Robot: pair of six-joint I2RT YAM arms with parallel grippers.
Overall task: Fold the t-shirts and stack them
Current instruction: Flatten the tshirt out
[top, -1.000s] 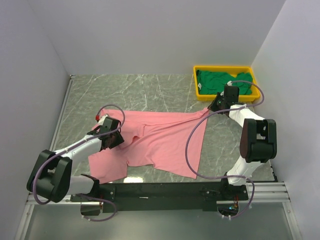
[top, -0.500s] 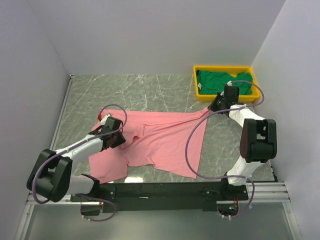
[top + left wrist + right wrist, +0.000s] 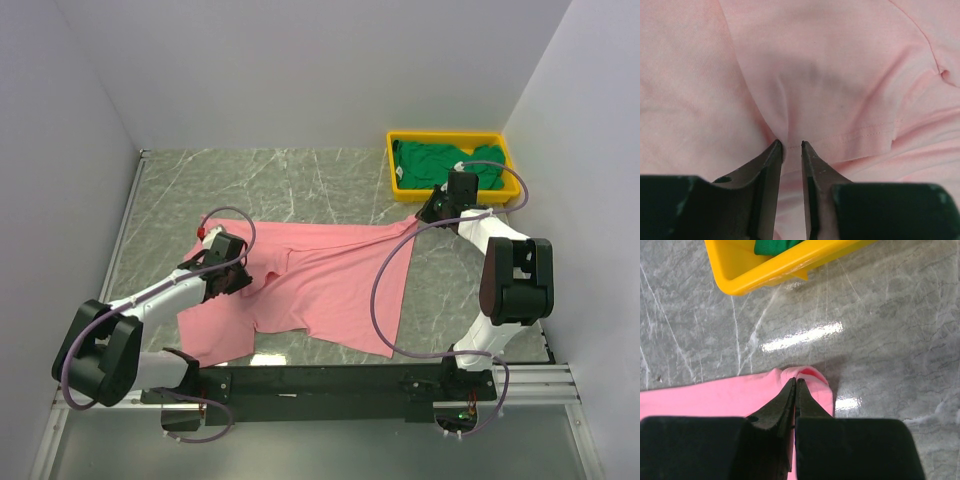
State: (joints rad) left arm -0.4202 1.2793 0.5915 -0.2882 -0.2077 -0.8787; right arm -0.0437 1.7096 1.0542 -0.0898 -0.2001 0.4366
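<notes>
The pink t-shirt (image 3: pixel 330 280) lies spread and rumpled on the grey marble table. My left gripper (image 3: pixel 232 272) is over its left part; in the left wrist view the gripper (image 3: pixel 791 145) is closing on a gathered fold of pink cloth (image 3: pixel 830 85), not yet pinching it. My right gripper (image 3: pixel 427 214) is at the shirt's far right corner; in the right wrist view the gripper (image 3: pixel 796 381) is shut on that pink edge (image 3: pixel 715 395). The dark green t-shirt (image 3: pixel 440 160) lies bunched in the yellow tray (image 3: pixel 395 182).
The yellow tray (image 3: pixel 740 285) stands at the back right, just beyond my right gripper, with green cloth (image 3: pixel 772 246) inside it. White walls enclose the table on three sides. Bare marble (image 3: pixel 260 180) lies behind the shirt.
My left gripper has shifted slightly towards the back right over the shirt. The right arm has not moved.
</notes>
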